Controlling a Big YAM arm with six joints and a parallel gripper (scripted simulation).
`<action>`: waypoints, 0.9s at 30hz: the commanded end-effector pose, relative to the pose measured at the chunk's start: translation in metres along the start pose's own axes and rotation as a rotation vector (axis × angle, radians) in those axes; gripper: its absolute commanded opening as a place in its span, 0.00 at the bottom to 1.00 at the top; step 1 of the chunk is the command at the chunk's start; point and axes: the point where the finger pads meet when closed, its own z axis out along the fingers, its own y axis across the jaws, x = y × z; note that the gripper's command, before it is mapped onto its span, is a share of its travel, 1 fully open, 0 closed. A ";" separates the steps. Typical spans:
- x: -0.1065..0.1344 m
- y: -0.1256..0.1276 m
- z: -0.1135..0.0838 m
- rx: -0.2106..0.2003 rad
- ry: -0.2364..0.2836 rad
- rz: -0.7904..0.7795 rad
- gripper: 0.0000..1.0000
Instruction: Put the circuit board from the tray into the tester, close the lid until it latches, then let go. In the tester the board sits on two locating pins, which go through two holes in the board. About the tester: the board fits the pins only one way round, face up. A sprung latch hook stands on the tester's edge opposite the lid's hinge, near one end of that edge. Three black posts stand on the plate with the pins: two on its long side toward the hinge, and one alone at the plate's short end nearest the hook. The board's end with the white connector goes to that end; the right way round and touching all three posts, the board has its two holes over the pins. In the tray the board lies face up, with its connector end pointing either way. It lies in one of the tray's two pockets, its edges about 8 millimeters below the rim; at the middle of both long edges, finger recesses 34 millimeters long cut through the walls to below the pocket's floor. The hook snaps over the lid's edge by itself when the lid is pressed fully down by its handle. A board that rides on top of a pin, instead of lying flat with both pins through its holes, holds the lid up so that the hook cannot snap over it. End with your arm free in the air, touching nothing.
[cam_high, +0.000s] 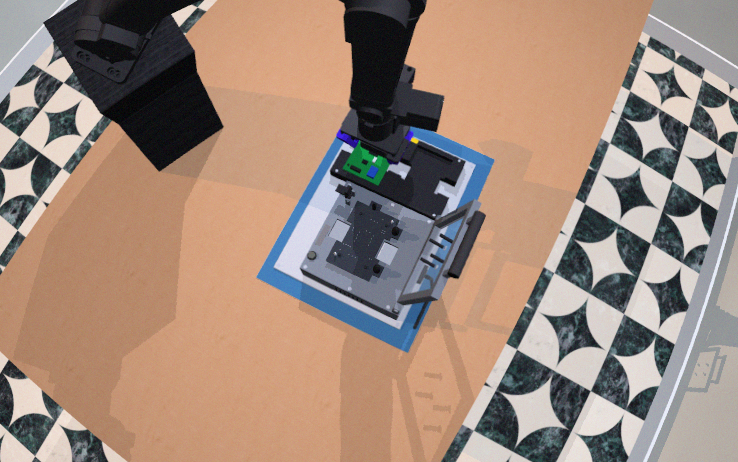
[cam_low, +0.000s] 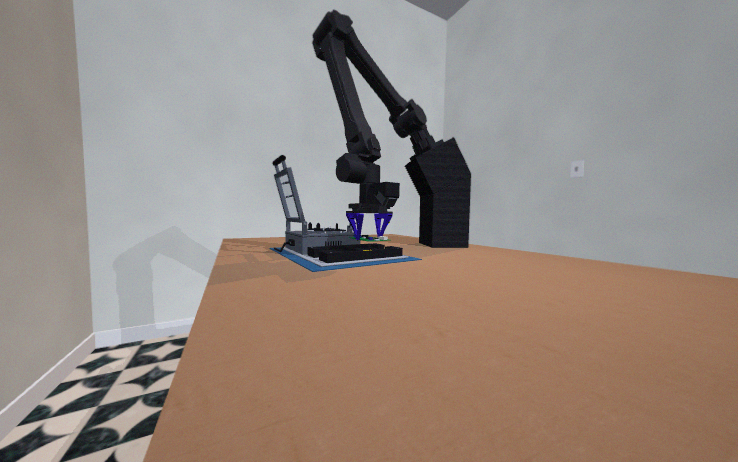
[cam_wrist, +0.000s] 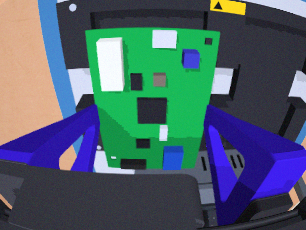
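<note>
My gripper (cam_wrist: 151, 112), with blue fingers, is shut on the green circuit board (cam_wrist: 152, 98) by its two long edges. It holds the board a little above the black tray (cam_high: 405, 177). The board (cam_high: 369, 166) hangs over the tray's end nearest the arm base. Its white connector (cam_wrist: 111, 63) is at the far end in the wrist view. In the exterior view my gripper (cam_low: 369, 227) is just above the tray (cam_low: 355, 252). The grey tester (cam_high: 362, 250) lies beside the tray with its lid (cam_high: 435, 250) standing open; its black plate (cam_high: 362, 239) is bare.
Tray and tester sit on a white base on a blue mat (cam_high: 375, 239) on the brown table. The arm's black pedestal (cam_high: 136, 81) stands at the back left. The lid's handle (cam_high: 465, 245) sticks out toward the table's right edge.
</note>
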 end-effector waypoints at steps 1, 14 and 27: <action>-0.011 -0.003 -0.017 0.015 -0.014 -0.013 0.72; -0.011 -0.003 -0.044 0.016 -0.015 -0.011 0.72; -0.010 -0.003 -0.073 0.017 -0.015 -0.011 0.72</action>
